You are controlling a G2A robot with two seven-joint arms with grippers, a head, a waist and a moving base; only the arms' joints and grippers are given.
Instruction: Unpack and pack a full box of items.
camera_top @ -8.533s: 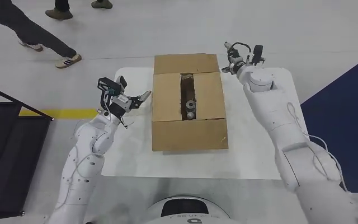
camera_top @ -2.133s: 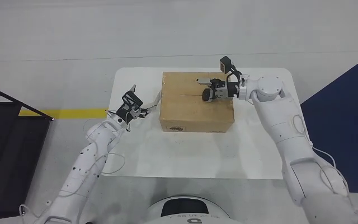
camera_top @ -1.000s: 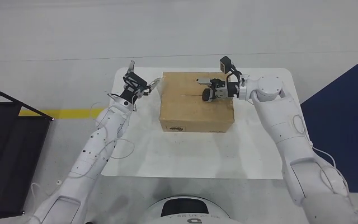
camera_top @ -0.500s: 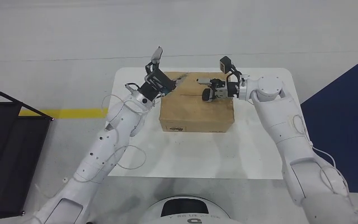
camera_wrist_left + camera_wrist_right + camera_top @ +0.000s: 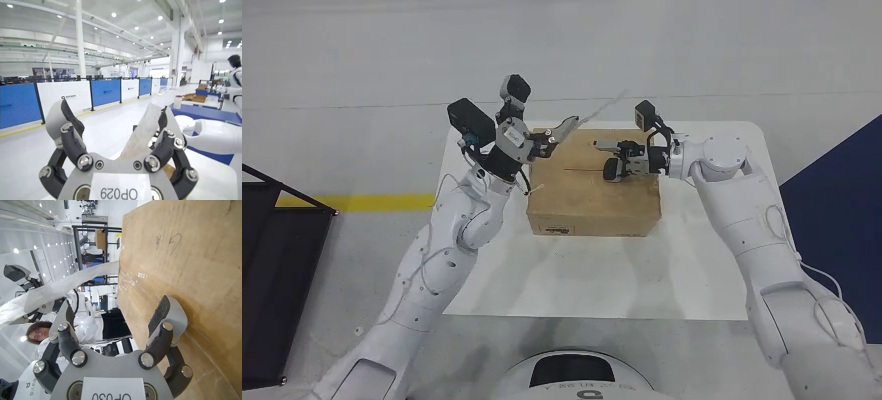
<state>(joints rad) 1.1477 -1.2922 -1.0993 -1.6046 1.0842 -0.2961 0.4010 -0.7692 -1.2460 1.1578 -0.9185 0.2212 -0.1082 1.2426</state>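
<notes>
A white paper label (image 5: 118, 189) with black printed letters and digits sits on the grey base of the left end effector (image 5: 113, 121), and a second white label (image 5: 111, 391) sits on the right end effector (image 5: 116, 313). Black handwritten marks (image 5: 168, 242) stand on the brown cardboard box (image 5: 189, 291); small dark logos (image 5: 68, 97) are printed on white and blue partition panels (image 5: 105, 98).

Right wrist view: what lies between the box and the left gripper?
A strip of tape runs from the box to the left gripper; the right wrist view shows it.
</notes>
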